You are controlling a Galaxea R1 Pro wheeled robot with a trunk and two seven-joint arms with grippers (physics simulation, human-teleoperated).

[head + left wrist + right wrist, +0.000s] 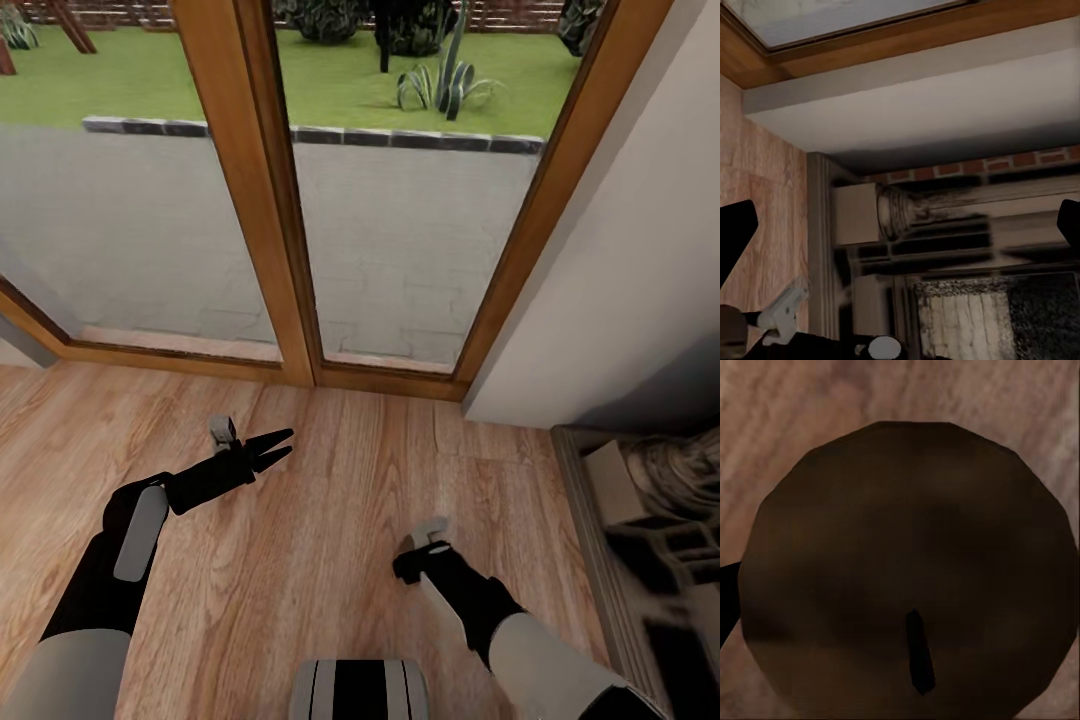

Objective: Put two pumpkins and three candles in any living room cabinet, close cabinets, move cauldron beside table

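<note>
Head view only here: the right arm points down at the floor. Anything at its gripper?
Observer: The right wrist view has a candle close up: round brown top, dark wick, wood floor behind.
Operator: Gripped?
Observer: Cannot tell; one black finger shows at its edge.
Operator: What does the left gripper face?
Observer: The fireplace, brick and stone, between its wide-apart fingers.

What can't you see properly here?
Right hand: head view, fingers hidden under its own wrist; open or shut unclear.
Candle: right wrist view, so close its lower rim is cut off by the edge.
Fireplace: head view, blurred, cut off by the right edge.
</note>
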